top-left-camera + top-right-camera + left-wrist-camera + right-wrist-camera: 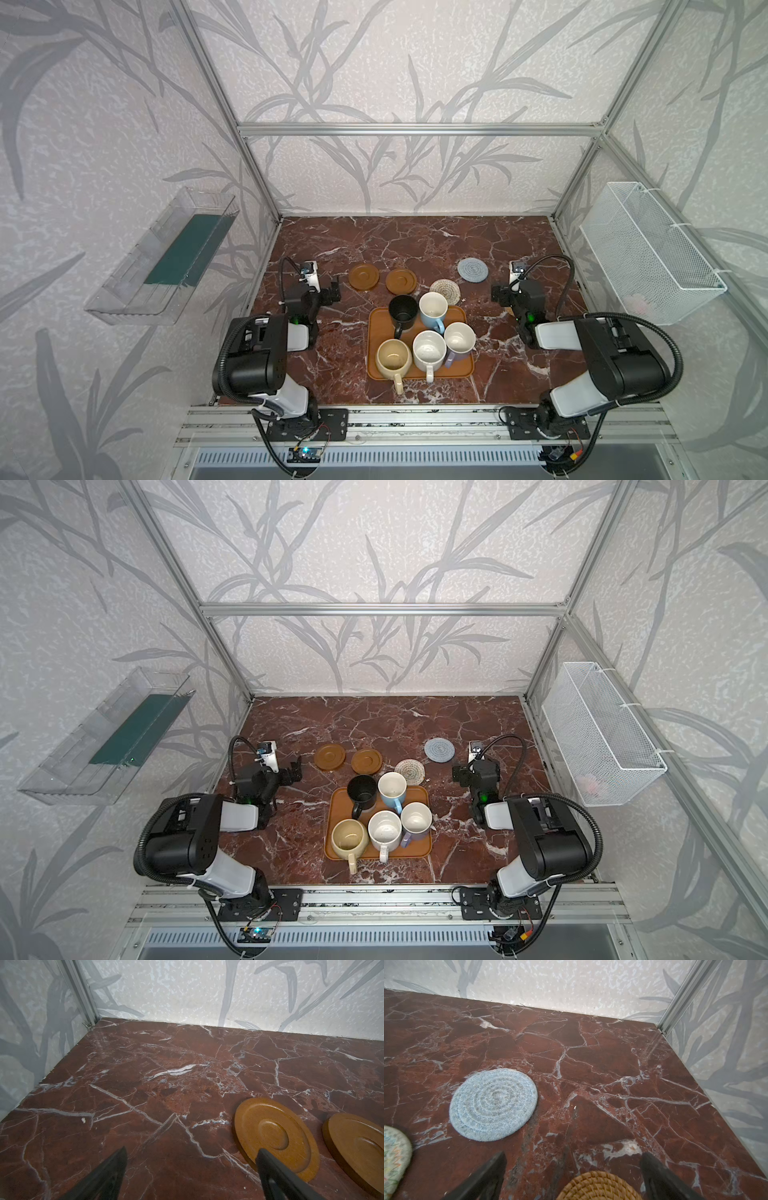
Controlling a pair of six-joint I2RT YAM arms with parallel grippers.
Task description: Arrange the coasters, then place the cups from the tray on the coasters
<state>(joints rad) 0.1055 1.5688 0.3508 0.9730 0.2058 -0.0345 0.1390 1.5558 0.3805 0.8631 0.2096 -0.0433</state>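
The orange-brown tray [460, 370] lies at the table's front middle and holds five cups: black [403, 311], light blue [433, 307], cream-yellow [392, 359], white [429, 351] and lavender [459, 338]. Behind it lie two brown wooden coasters [363, 277] [401, 281], a cream woven coaster [444, 291] and a grey woven coaster [473, 269]. My left gripper [192, 1149] is open above bare marble, beside the nearer wooden coaster [274, 1134]. My right gripper [574, 1153] is open and hovers over a rattan coaster [599, 1186]; the grey coaster [494, 1104] lies apart from it.
A clear bin [162, 257] hangs on the left wall and a white wire basket [652, 253] on the right wall. Aluminium frame posts stand at the table's back corners. Both arm bases sit on the front rail.
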